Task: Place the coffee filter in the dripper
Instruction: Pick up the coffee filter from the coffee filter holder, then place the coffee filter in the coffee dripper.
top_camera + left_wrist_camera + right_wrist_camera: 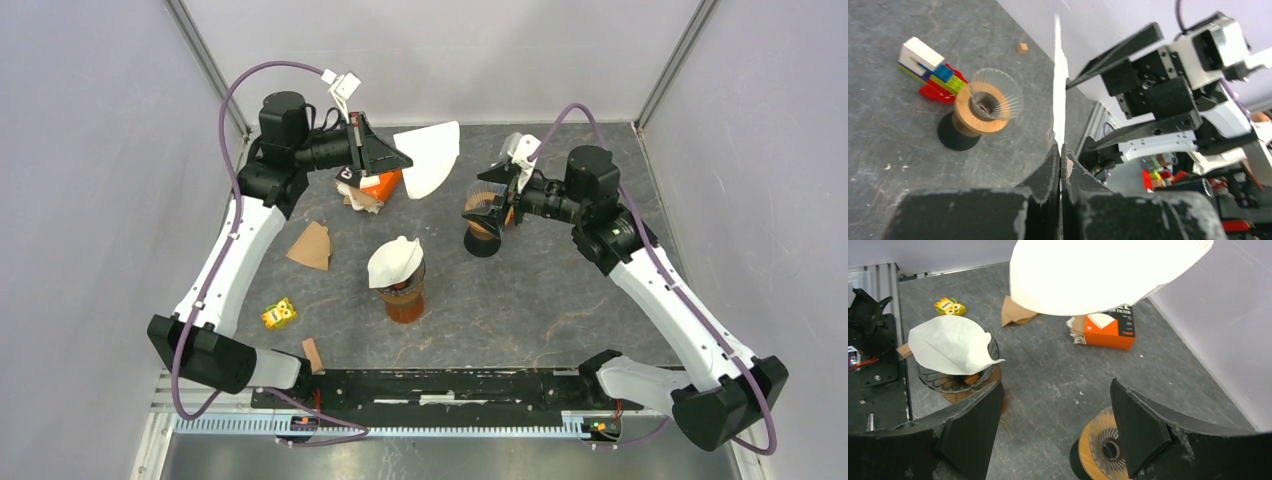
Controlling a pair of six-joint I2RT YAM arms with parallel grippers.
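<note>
1. Left claw (398, 157) is clenched on the white coffee filter (432, 158), holding it aloft above the tabletop (560, 300), near the orange box (383, 184).
2. Right claw (1055, 415) stands released, jaws wide, just above the clear dripper (1104, 446).

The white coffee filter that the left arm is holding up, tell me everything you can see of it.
The held filter is white paper, a flat fan shape with a rounded wide edge and a crimped seam along one straight side. It is folded flat, not opened: the left wrist view shows it edge-on as a thin line. The left gripper is shut on one of its straight sides and holds it in the air, wide edge pointing away from the gripper. Nothing else touches it.
</note>
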